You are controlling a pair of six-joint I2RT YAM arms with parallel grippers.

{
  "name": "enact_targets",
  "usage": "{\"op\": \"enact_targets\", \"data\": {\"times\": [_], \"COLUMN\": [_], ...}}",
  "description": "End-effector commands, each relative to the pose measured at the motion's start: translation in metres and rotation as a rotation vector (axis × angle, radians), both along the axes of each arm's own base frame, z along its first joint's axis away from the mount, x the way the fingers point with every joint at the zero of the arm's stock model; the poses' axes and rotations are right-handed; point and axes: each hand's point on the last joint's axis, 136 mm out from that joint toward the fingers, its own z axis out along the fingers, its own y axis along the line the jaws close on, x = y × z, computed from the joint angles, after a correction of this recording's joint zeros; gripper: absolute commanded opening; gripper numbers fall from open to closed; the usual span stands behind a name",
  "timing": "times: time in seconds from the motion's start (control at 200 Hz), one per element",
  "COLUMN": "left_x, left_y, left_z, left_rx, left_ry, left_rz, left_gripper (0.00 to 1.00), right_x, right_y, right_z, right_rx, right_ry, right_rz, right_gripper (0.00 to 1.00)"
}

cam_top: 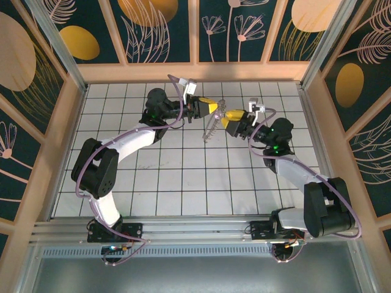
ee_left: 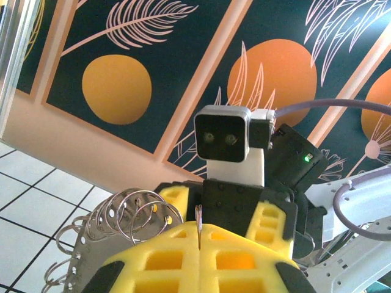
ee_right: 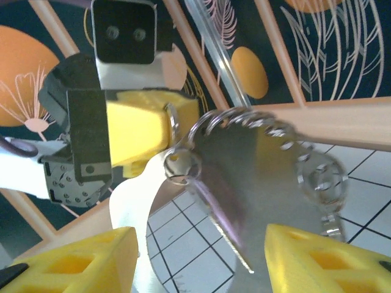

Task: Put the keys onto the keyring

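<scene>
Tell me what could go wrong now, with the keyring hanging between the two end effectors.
The keyring hangs from the shut left end effector by one thin ring, so it may swing or slip out. The open right end effector appears to have the keyring's plate just ahead of its fingertips; closing there might pinch the wrong ring. Both end effectors sit very close and could bump.
</scene>
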Motion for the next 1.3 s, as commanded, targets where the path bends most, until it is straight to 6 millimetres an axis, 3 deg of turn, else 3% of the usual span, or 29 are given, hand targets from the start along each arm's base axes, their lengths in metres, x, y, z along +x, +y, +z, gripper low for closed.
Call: {"op": "enact_targets", "data": {"times": [0.0, 0.681, 0.781, 0.871, 1.026, 1.291], "left_x": [-0.011, -0.013, -0.013, -0.013, -0.012, -0.011], "left_y": [0.006, 0.006, 0.007, 0.006, 0.006, 0.007], "left_z": [0.032, 0.036, 0.037, 0.037, 0.038, 0.038], "left_rx": [-0.059, -0.06, -0.062, -0.062, -0.064, -0.067], "left_ry": [-0.083, -0.091, -0.092, -0.091, -0.092, -0.09], "left_rz": [-0.007, -0.014, -0.013, -0.013, -0.011, -0.002], "left_gripper": [0.0, 0.0, 0.0, 0.0, 0.0, 0.0], "right_x": [-0.006, 0.008, 0.007, 0.007, 0.004, 0.002], "right_y": [0.01, 0.032, 0.033, 0.033, 0.033, 0.027], "right_z": [0.013, 0.011, 0.01, 0.008, 0.008, 0.007], "right_rx": [-0.027, -0.045, -0.046, -0.047, -0.05, -0.059], "right_ry": [-0.088, -0.082, -0.081, -0.08, -0.082, -0.076], "right_rz": [0.034, 0.073, 0.083, 0.087, 0.094, 0.066], "right_gripper": [0.57, 0.52, 0.44, 0.24, 0.0, 0.0]}}
